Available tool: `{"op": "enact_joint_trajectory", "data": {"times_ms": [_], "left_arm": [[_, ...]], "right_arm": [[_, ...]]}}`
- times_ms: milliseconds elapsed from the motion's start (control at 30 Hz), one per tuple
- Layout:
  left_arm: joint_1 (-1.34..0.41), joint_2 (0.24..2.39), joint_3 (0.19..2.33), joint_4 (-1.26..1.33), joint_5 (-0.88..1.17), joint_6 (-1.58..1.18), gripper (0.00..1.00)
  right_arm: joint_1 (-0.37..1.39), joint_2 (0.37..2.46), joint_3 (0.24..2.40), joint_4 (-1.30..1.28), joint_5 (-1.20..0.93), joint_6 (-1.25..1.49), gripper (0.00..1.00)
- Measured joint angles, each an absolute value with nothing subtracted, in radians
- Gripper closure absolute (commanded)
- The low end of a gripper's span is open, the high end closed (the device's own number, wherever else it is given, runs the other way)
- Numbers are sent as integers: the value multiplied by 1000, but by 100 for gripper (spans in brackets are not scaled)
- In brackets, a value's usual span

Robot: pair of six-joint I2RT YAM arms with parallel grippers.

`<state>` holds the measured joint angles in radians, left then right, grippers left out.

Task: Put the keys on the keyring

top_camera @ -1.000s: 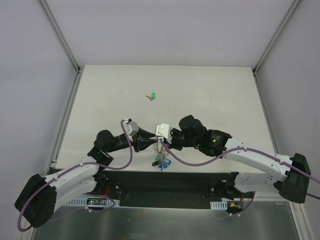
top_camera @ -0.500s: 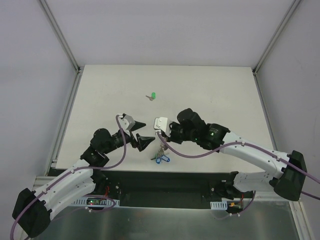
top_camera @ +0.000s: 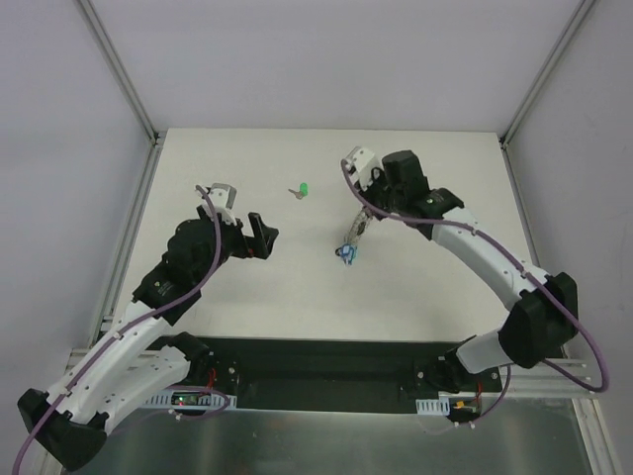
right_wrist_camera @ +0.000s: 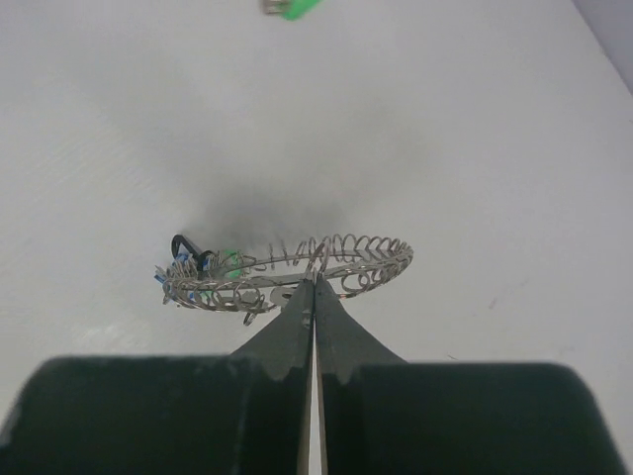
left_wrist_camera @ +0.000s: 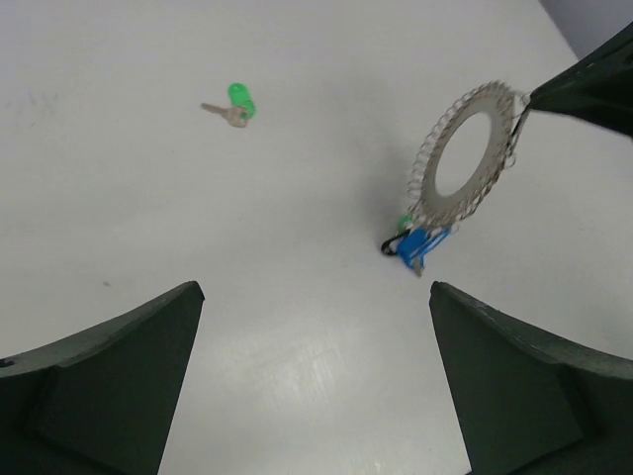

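From above, the right gripper (top_camera: 362,220) holds the keyring (top_camera: 352,237) on edge over the middle of the table (top_camera: 435,297), with a blue key (top_camera: 344,255) hanging at its low end. The left gripper (top_camera: 265,236) hovers well apart to the left, jaws spread and empty. A loose green key (top_camera: 303,189) lies farther back between them. The left wrist view shows the keyring face-on, pinched at its upper rim, with the blue key, a black key (left_wrist_camera: 393,244) and a speck of green (left_wrist_camera: 405,223) bunched at the bottom. In the right wrist view the fingers are pressed together on the rim, with that cluster at the left. I count one keyring, apparently three keys on it, and one green key left to thread, so the task looks mostly done.
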<state>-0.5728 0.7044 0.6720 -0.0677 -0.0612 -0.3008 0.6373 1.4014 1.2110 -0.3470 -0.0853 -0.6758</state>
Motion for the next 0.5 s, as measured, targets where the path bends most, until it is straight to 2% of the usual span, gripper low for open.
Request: {"op": "enact_joint_trajectory", "data": {"times_ms": [233,500], "left_arm": [[-462,738,812,-297,-87,-276,1],[-411,684,798,-390,-141,-204,1]], "right_arm": [[395,1578,1409,-319,21,-550,99],[277,1617,1420,-257,39,-400,99]]}}
